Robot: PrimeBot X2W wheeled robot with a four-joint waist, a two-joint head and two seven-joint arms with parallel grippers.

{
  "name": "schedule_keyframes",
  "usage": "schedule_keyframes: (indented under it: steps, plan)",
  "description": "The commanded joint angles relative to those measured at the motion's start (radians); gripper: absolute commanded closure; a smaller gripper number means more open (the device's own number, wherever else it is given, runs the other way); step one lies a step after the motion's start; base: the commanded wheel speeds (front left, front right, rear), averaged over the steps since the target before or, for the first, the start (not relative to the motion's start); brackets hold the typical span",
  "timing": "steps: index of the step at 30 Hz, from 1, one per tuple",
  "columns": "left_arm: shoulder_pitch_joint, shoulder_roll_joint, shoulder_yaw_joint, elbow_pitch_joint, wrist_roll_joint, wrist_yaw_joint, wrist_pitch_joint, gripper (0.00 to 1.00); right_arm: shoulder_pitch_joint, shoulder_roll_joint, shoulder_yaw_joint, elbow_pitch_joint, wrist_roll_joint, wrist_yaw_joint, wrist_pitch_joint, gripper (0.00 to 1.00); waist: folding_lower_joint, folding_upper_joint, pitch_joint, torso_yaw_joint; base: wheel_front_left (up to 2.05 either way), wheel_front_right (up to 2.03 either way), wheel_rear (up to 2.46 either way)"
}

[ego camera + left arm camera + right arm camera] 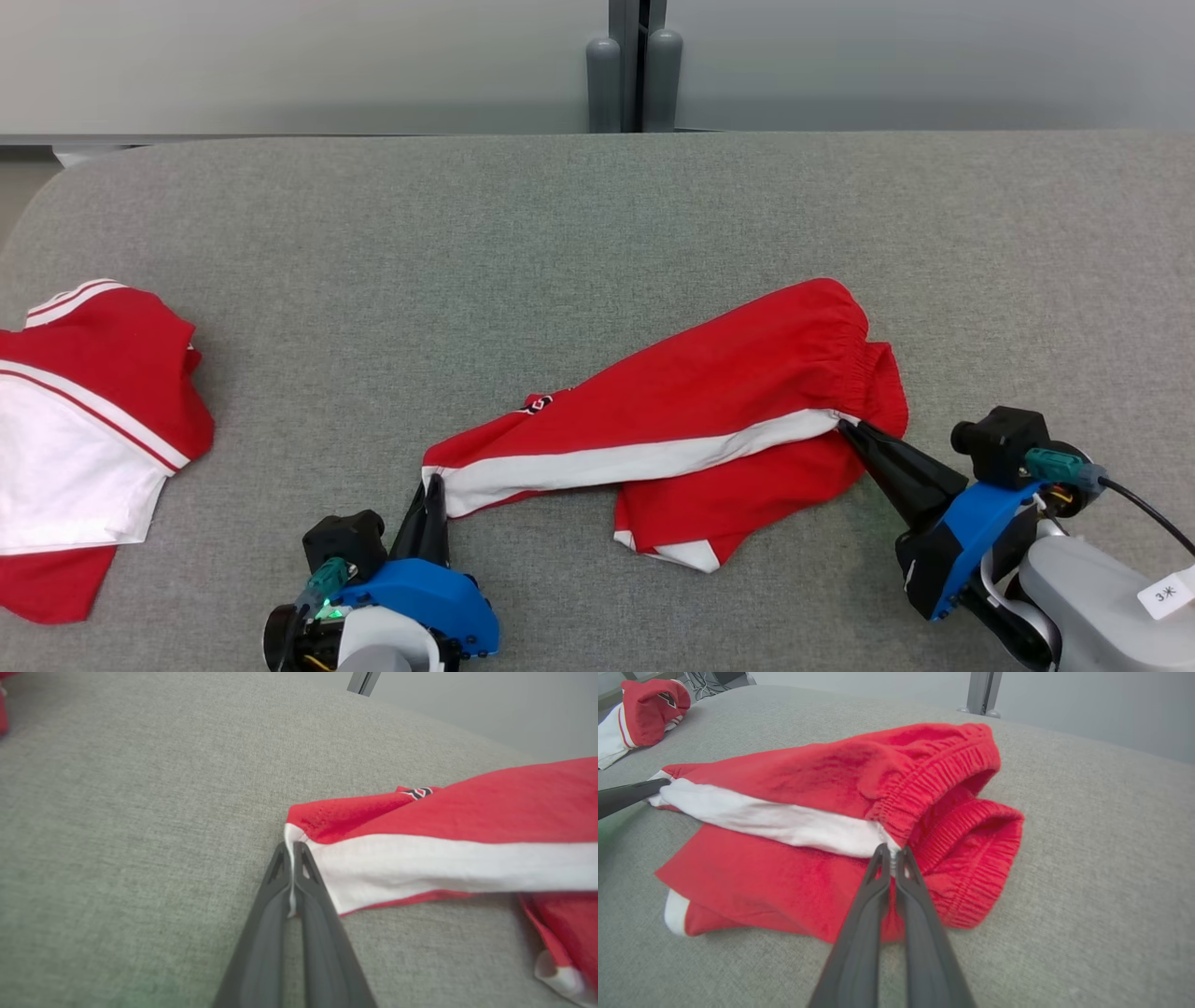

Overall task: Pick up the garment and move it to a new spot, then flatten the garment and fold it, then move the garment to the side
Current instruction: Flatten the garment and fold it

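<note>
Pinching the garment point(709, 392) at the hem end of its white side stripe, the left hand point(292, 848) has its fingers pressed together on the cloth. The right hand point(891, 850) is clamped the same way on the elastic waistband, where the stripe meets it. The grip looks chosen so that the seam can be pulled taut between the two hands, since the stripe gives a straight line from waist to hem for laying the cloth flat.

The garment, a pair of red shorts, lies on the grey bench point(467, 233) toward its front edge and somewhat to the right. The striped leg is stretched on top and the other leg is crumpled beneath it. A second piece of clothing point(84, 420), red and white, sits well apart at the left edge. The frame cuts it off, so its kind is unclear.

The lower leg is mostly covered, with only a corner of its white hem poking out. A small printed mark near the left end is too small to read. How much cloth each hand holds between its fingers is hidden.
</note>
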Motion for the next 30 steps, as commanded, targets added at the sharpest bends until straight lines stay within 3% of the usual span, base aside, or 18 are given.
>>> schedule_keyframes:
  steps: [1, 11, 19, 25, 30]
  plan:
    - [-0.022, 0.0, 0.001, 0.0, -0.001, 0.002, -0.003, 1.0, 0.005, -0.001, -0.002, 0.002, 0.004, 0.0, -0.003, 1.0, 0.0, -0.0001, 0.0, -0.001, 0.0, 0.0, 0.0]
    - [-0.038, 0.001, 0.024, -0.071, 0.051, -0.014, -0.003, 1.0, 0.034, 0.047, -0.188, -0.067, -0.034, 0.0, -0.003, 1.0, 0.0, -0.0001, -0.044, -0.002, 0.0, 0.0, 0.0]
    - [-0.105, 0.029, 0.115, -0.199, 0.163, -0.08, -0.003, 1.0, 0.02, 0.075, -0.343, -0.198, -0.066, 0.0, -0.003, 1.0, 0.0, -0.0001, -0.157, -0.02, 0.0, 0.0, 0.0]
    - [-0.24, 0.084, 0.161, -0.284, 0.213, -0.101, -0.003, 1.0, -0.069, 0.049, -0.398, -0.253, -0.073, 0.0, -0.003, 1.0, 0.0, -0.0001, -0.198, -0.03, 0.0, 0.0, 0.0]
    - [-0.394, 0.118, 0.154, -0.302, 0.258, -0.08, 0.035, 1.0, -0.189, 0.006, -0.386, -0.227, -0.075, 0.0, -0.003, 1.0, 0.0, -0.0001, -0.165, -0.03, 0.0, 0.0, 0.0]
